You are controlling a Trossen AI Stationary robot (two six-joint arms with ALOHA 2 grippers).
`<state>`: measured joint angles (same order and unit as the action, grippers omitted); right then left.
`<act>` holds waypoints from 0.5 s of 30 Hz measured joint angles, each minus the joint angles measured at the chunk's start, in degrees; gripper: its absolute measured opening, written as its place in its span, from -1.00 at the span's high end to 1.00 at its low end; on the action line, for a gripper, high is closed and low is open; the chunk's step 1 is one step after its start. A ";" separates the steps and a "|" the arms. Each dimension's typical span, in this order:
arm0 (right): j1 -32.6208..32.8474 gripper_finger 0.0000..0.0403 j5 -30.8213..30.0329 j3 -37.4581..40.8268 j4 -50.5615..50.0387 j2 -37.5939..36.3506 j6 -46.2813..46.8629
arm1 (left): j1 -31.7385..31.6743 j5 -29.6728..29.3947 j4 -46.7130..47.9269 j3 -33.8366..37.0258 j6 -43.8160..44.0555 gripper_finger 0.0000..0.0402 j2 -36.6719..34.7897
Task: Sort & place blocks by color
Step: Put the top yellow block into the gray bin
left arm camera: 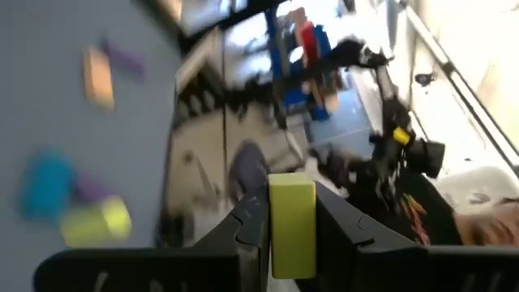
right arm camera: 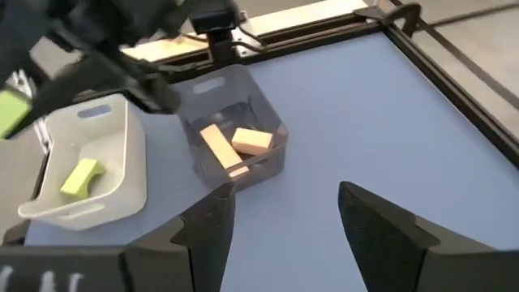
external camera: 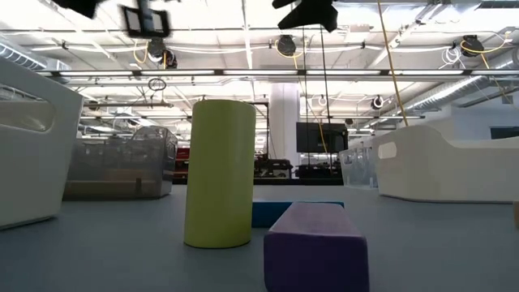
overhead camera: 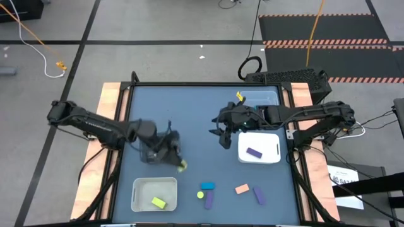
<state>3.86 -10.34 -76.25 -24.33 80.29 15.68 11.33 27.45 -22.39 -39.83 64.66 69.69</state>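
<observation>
My left gripper (overhead camera: 177,160) hangs over the table's left middle, shut on a yellow-green block (left arm camera: 292,221). My right gripper (right arm camera: 284,219) is open and holds nothing, left of a white bin (overhead camera: 275,148) with one purple block (overhead camera: 254,152) in it. Near the front edge lie loose blocks: a blue one (overhead camera: 207,186), an upright yellow-green cylinder (external camera: 219,170), a purple bar (external camera: 316,243), a salmon one (overhead camera: 242,188) and another purple one (overhead camera: 259,194). A white bin (overhead camera: 142,189) at the near left holds a yellow-green block (overhead camera: 158,202). A dark clear bin (right arm camera: 259,109) holds salmon blocks (right arm camera: 235,144). My left gripper pinches the yellow-green block between its two fingers, on two opposite sides (left arm camera: 276,243). The block's free end (left arm camera: 292,188) sticks out past the fingertips. The fingers come roughly level from the table's left, and the block is lifted clear of the table.
A clear bin (overhead camera: 268,93) stands at the far right of the table. The table's raised dark rim (right arm camera: 442,57) runs along its edges. Open blue table top lies between the two arms and in the far left part.
</observation>
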 joint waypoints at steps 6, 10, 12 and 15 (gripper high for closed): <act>2.52 -0.04 0.01 0.99 2.42 -0.04 1.23 | 15.14 -13.29 9.10 0.00 18.36 0.71 0.00; 6.25 -0.04 2.12 4.38 7.37 0.00 3.42 | 23.63 -21.95 14.15 0.00 30.39 0.69 0.00; 8.42 -0.04 2.95 7.22 12.38 -0.03 3.59 | 27.11 -26.28 17.88 0.00 35.83 0.68 0.00; 11.47 -0.04 2.96 13.48 22.93 0.00 3.75 | 31.11 -32.01 24.45 0.00 44.14 0.69 0.00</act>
<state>15.33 -7.38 -62.77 -1.41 80.29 19.43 42.44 -4.57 2.06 -39.83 108.80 69.69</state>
